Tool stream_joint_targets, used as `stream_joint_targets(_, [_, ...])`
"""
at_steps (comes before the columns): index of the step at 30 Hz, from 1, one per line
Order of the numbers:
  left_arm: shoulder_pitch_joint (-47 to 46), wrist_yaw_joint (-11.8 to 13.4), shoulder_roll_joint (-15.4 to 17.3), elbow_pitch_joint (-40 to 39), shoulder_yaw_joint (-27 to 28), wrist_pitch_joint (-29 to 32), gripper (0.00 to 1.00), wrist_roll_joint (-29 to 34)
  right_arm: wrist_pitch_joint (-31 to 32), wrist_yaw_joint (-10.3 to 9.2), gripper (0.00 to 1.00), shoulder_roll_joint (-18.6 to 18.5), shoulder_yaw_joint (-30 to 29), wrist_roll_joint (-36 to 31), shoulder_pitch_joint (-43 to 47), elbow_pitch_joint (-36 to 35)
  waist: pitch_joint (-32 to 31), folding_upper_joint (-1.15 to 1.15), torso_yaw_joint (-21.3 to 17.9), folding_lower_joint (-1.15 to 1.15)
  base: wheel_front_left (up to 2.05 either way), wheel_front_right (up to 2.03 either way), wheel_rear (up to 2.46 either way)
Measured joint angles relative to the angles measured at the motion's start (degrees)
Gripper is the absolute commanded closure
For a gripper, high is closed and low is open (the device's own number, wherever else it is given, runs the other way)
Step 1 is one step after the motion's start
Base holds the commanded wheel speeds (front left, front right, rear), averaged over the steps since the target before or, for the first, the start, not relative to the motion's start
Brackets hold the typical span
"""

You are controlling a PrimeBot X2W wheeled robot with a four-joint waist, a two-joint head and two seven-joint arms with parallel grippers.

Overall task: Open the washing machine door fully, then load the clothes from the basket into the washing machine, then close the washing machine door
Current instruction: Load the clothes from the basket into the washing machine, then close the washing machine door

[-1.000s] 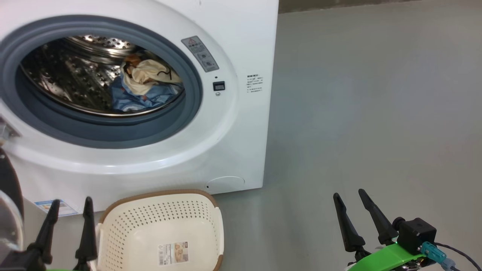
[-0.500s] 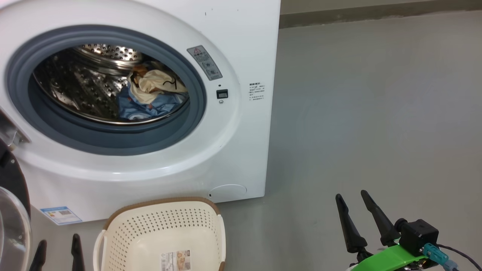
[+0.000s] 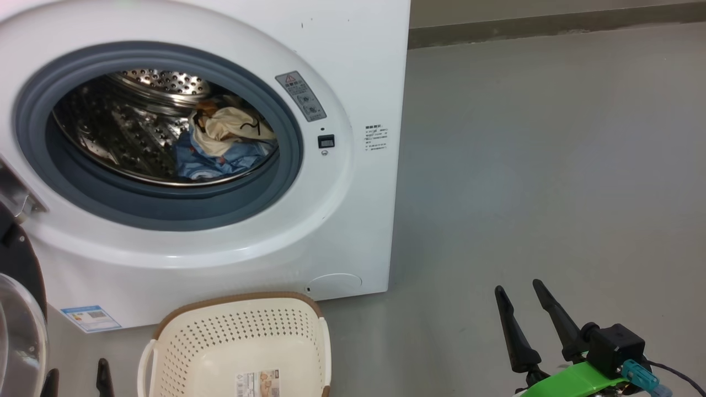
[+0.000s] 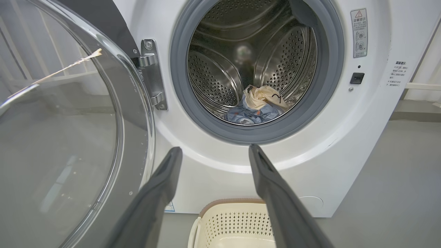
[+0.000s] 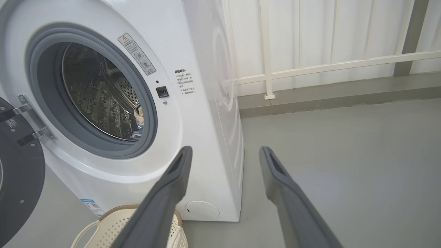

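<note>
The washing machine (image 3: 358, 209) stands with its round mouth uncovered. Its door (image 3: 16, 309) hangs swung out to the left; the glass bowl (image 4: 69, 137) is close in the left wrist view. The clothes (image 3: 226, 143), blue fabric under a cream cloth, lie low in the steel drum (image 4: 256, 106). The basket (image 3: 237, 347) sits on the floor before the machine with nothing in it but its label. My left gripper (image 3: 75, 377) is open beside the basket's left handle and points at the drum (image 4: 215, 150). My right gripper (image 3: 518, 288) is open over bare floor at the right (image 5: 225, 150).
Grey floor (image 3: 551, 165) stretches to the right of the machine. A white railing (image 5: 310, 67) and a low kerb run behind it. The door's metal hinge (image 4: 151, 72) sits at the left of the drum opening.
The head camera has tilted, so the whole scene sits lower in the picture. My left gripper has sunk toward the bottom edge, only its fingertips still showing. The right gripper holds its place.
</note>
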Motion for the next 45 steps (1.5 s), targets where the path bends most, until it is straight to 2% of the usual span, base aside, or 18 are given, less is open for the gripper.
stream_joint_targets(21, [0.08,-0.59,-0.32,0.3,0.65,0.0,0.0,0.94,-0.01,0.0,0.0,0.0,-0.18,-0.07,-0.01,-0.29,0.35,0.0,-0.5,0.0,-0.09,0.09,0.0])
stream_joint_targets(37, [-0.02,-0.64,-0.49,0.77,0.57,0.0,0.0,1.33,0.0,0.0,0.0,0.01,-0.63,-0.05,0.0,-0.32,0.29,0.0,-0.81,0.0,-1.45,1.45,0.0])
stream_joint_targets(45, [-0.02,-0.65,-0.54,-0.78,-0.14,0.0,0.0,0.87,0.0,-0.01,0.0,0.01,-0.63,-0.05,0.0,-0.57,0.25,0.0,-0.57,0.0,-0.62,0.62,0.0])
